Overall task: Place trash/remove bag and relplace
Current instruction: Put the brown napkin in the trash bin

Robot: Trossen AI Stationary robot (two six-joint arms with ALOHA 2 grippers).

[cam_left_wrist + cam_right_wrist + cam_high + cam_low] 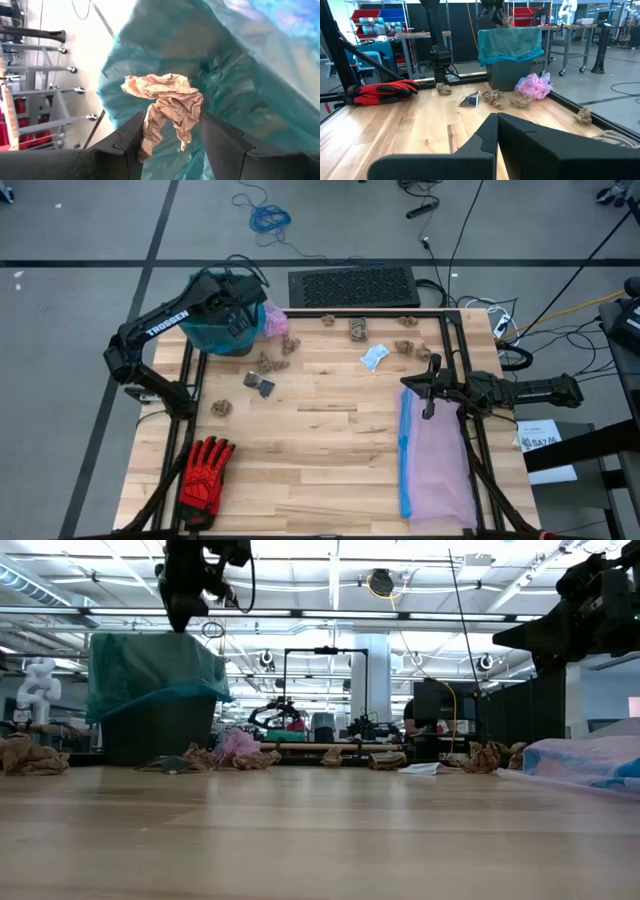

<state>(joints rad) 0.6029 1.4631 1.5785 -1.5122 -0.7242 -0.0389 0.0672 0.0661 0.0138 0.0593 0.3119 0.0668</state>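
The wooden tabletop (320, 440) is the biggest thing here. At its far left corner stands a dark bin (155, 730) lined with the teal-green bag (150, 675), whose edge is folded over the rim. On the right side lies a pale lilac bag (440, 465) with a blue rim, flat on the wood. A red-and-black glove (205, 470) lies at the near left.

The trash is spread along the far part of the tabletop. A pink piece (274, 321) sits just beside the bin, on its right. Brown paper lumps (272, 360) lie near the bin, one more (221, 408) sits nearer on the left, and others (404, 347) lie along the far edge. A dark scrap (259, 383) lies near the lumps. A pale blue scrap (374, 357) lies further right.

The left gripper (172, 135) hangs over the open mouth of the bag. Its fingers (132, 137) are partly apart and clamped on one crumpled brown paper lump (167, 107). The teal plastic is right under and around the lump.

The right gripper (496, 132) waits at the right side, just above the far end of the lilac bag. Its fingers (482, 140) are pressed together and hold nothing.
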